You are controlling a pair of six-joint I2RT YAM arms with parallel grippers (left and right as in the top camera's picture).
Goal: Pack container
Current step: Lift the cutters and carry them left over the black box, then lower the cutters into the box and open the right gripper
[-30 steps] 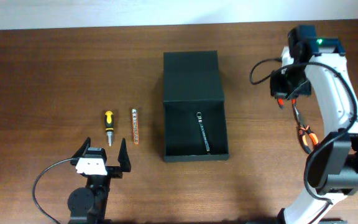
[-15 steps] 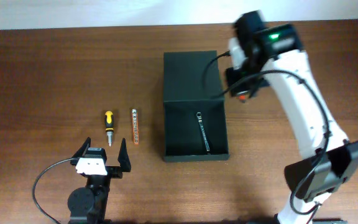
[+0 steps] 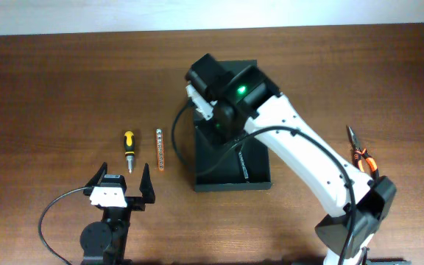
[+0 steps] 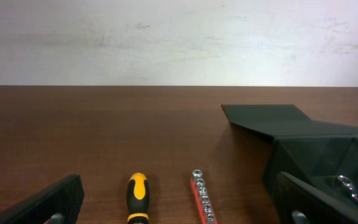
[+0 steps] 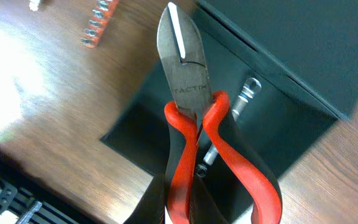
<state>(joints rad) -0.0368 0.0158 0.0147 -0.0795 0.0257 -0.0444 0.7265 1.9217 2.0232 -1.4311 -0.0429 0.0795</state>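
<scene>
Just now the right end effector (image 5: 194, 193) swung from 3 o'clock to over the big black cardboard box (image 3: 216, 168) in the middle of the bench, holding red-handled metal cutters (image 5: 185, 87) tight. Dropping them in looked like the next job. The left end effector (image 3: 120, 188) sat wide open at 7 o'clock.
</scene>
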